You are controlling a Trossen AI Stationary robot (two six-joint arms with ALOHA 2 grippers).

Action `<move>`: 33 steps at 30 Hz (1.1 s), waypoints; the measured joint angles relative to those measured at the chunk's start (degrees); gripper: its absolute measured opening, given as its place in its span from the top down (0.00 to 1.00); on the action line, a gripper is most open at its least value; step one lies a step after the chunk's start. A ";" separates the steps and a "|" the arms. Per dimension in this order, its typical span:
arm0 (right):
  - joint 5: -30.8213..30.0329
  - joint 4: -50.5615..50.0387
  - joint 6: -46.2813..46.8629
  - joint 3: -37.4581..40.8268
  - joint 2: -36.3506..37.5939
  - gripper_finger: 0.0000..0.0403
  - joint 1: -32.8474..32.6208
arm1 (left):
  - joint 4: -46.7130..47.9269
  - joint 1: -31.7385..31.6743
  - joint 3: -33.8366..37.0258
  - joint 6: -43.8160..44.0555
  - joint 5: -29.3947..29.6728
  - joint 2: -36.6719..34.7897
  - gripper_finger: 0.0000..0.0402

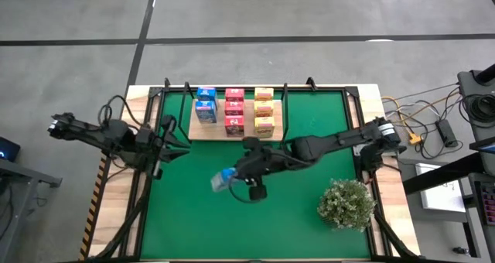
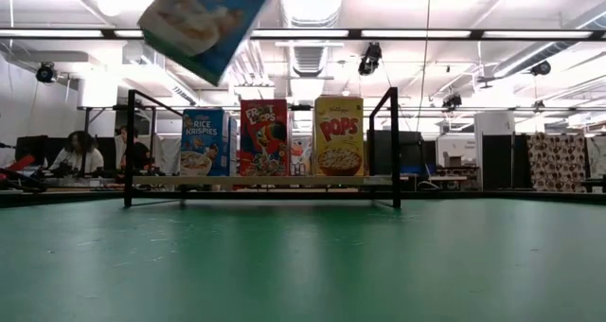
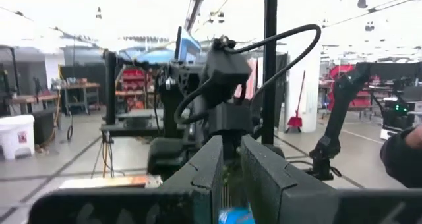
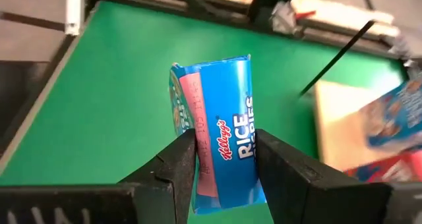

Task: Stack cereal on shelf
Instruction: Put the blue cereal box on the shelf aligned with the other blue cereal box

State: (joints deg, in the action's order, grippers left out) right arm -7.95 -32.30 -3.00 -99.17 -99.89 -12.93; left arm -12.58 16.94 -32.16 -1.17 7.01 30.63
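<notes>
The shelf (image 1: 232, 131), a light-wood board with black posts, stands at the mat's far middle. It holds blue (image 1: 206, 105), pink-red (image 1: 234, 112) and yellow (image 1: 264, 112) cereal cartons, all standing upright on their bases (image 2: 263, 137). My right gripper (image 1: 241, 178) hangs over the mat in front of the shelf, shut on another blue cereal carton (image 1: 222, 181). That carton shows tilted at the top of the low view (image 2: 204, 19). My left gripper (image 3: 227, 174) waits near the table's left edge (image 1: 172, 135), fingers together on nothing. My right gripper pinches the blue carton between its two fingers (image 4: 181, 168), one on each of two opposite faces, near one end (image 4: 224, 174). The fingers come from the table's right, slanting down. The carton sticks out beyond the fingertips, tilted and lifted clear of the mat.
A bushy green plant (image 1: 346, 203) stands at the mat's near right. The shelf's black posts (image 2: 393, 147) rise at its corners. Open green mat (image 1: 193, 224) lies in front of the shelf. Cables and gear (image 1: 433, 131) lie off the table's right side.
</notes>
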 joint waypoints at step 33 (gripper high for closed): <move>5.38 -7.14 -15.01 -32.62 -24.00 0.66 22.05 | 1.24 -0.05 0.07 -5.67 0.11 -7.01 0.90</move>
State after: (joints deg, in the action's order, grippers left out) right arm -2.57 -39.45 -18.01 -131.80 -123.90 9.11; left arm -11.33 16.88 -32.10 -6.84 7.11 23.62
